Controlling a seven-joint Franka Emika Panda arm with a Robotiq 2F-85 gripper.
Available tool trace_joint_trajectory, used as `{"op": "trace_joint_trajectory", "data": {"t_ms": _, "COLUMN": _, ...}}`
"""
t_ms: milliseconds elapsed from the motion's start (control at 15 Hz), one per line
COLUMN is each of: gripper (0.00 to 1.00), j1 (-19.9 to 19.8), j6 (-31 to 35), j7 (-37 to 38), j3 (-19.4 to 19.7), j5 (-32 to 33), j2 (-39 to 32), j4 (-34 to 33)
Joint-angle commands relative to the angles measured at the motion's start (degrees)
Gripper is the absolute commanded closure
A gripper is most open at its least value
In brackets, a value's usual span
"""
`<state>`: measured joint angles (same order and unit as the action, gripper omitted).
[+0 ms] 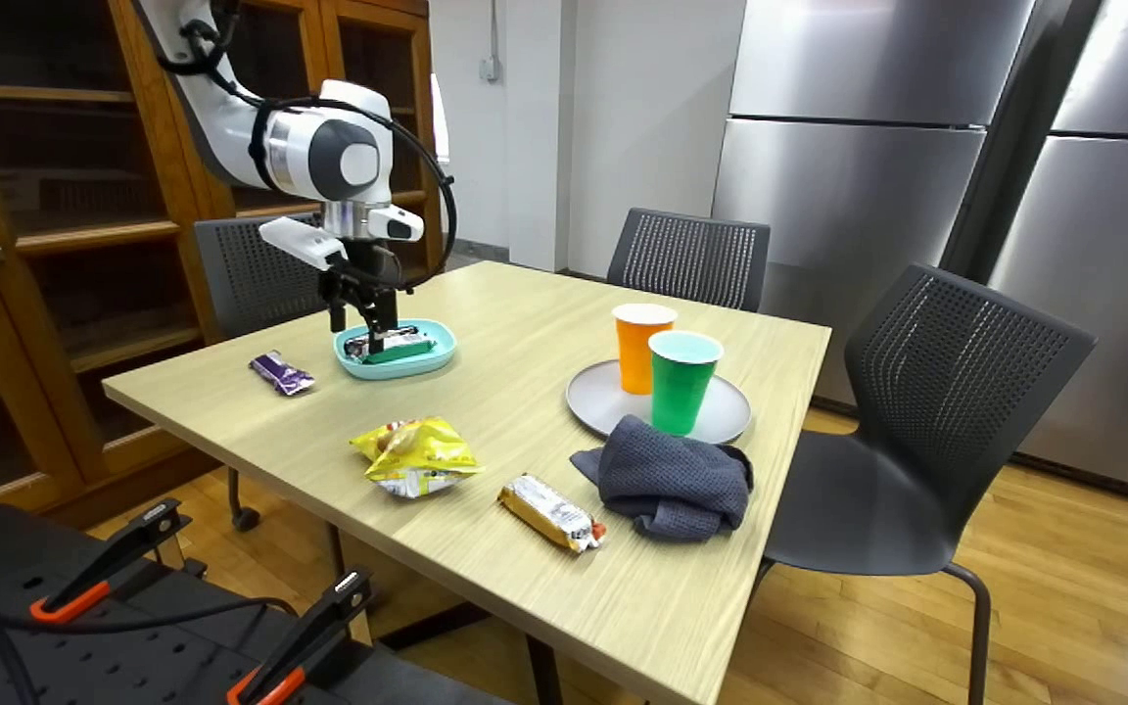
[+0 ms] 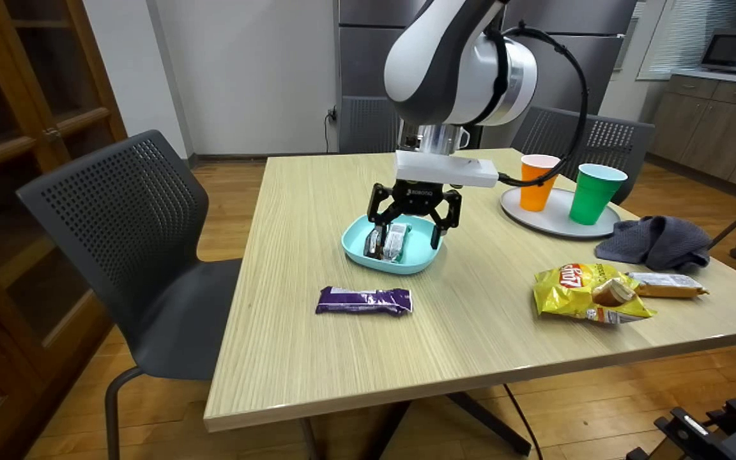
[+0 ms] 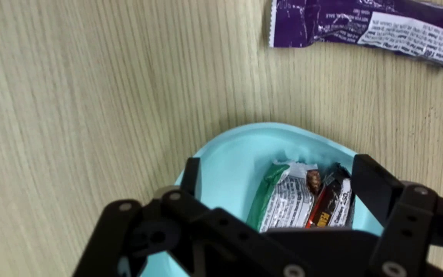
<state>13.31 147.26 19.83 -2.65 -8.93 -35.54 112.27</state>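
My gripper (image 3: 278, 173) stands open above a turquoise dish (image 3: 225, 173), pointing down, with nothing gripped. In the dish lie two wrapped bars side by side: a green and white one (image 3: 287, 200) and a dark one with red and yellow print (image 3: 331, 204). Both show between the spread fingers in the wrist view, the dark bar close to the right finger (image 3: 371, 184); whether they touch I cannot tell. Their lower ends are hidden by the gripper body. A purple bar (image 2: 363, 301) rests on the table outside the dish, also at the top of the wrist view.
A yellow chip bag (image 1: 417, 455) and a gold-wrapped bar (image 1: 552, 511) lie on the table (image 1: 515, 294). Beyond them are a crumpled dark cloth (image 1: 672, 480) and a grey plate (image 1: 588, 401) bearing an orange cup (image 1: 636, 357) and a green cup (image 1: 680, 392). Chairs surround the table.
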Motion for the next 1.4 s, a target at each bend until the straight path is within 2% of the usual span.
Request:
{"op": "trace_joint_trajectory", "data": {"t_ms": 0, "gripper": 0.00, "j1": 1.1, "j6": 3.4, "j7": -3.8, "j3": -1.0, "j5": 3.3, "j2": 4.4, "j4": 5.6}}
{"op": "trace_joint_trajectory", "data": {"t_ms": 333, "gripper": 0.00, "j1": 0.6, "j6": 4.6, "j7": -10.8, "j3": -3.7, "j5": 6.0, "j2": 5.0, "j4": 6.6}}
{"op": "trace_joint_trajectory", "data": {"t_ms": 533, "gripper": 0.00, "j1": -2.6, "j6": 2.0, "j7": -20.6, "j3": -7.9, "j5": 4.7, "j2": 4.3, "j4": 5.7}}
{"op": "trace_joint_trajectory", "data": {"t_ms": 733, "gripper": 0.00, "j1": -4.6, "j6": -0.8, "j7": -28.7, "j3": -10.3, "j5": 5.3, "j2": 4.1, "j4": 5.4}}
{"op": "trace_joint_trajectory", "data": {"t_ms": 1000, "gripper": 0.00, "j1": -4.8, "j6": -3.4, "j7": -36.7, "j3": -10.9, "j5": 8.0, "j2": 3.7, "j4": 5.3}}
{"op": "trace_joint_trajectory", "data": {"t_ms": 1333, "gripper": 0.00, "j1": -3.6, "j6": -3.8, "j7": -40.7, "j3": -11.5, "j5": 11.8, "j2": 2.9, "j4": 5.7}}
